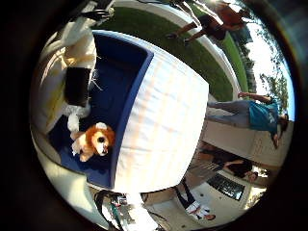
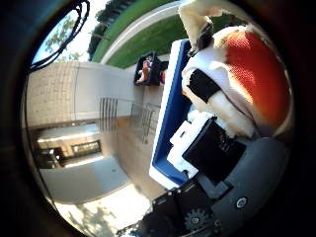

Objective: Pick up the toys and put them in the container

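A plush lion (image 1: 93,141) with an orange mane lies inside the blue container (image 1: 115,72), near one corner. In the right thumb side palm view, a white and orange-red plush toy (image 2: 252,74) fills much of the picture, close to the palm. My hand (image 2: 212,138) has its white and black fingers (image 2: 202,86) curled across this toy, just over the container's blue wall (image 2: 176,99). The right little finger side palm view shows part of my hand (image 1: 77,85) and a cream plush shape (image 1: 67,48) above the container's blue floor.
A white ribbed surface (image 1: 168,115) lies along the container's side. A small black crate (image 2: 148,69) with red things stands on the pavement further off. Grass (image 1: 183,38), paving (image 2: 69,99) and people standing around lie beyond.
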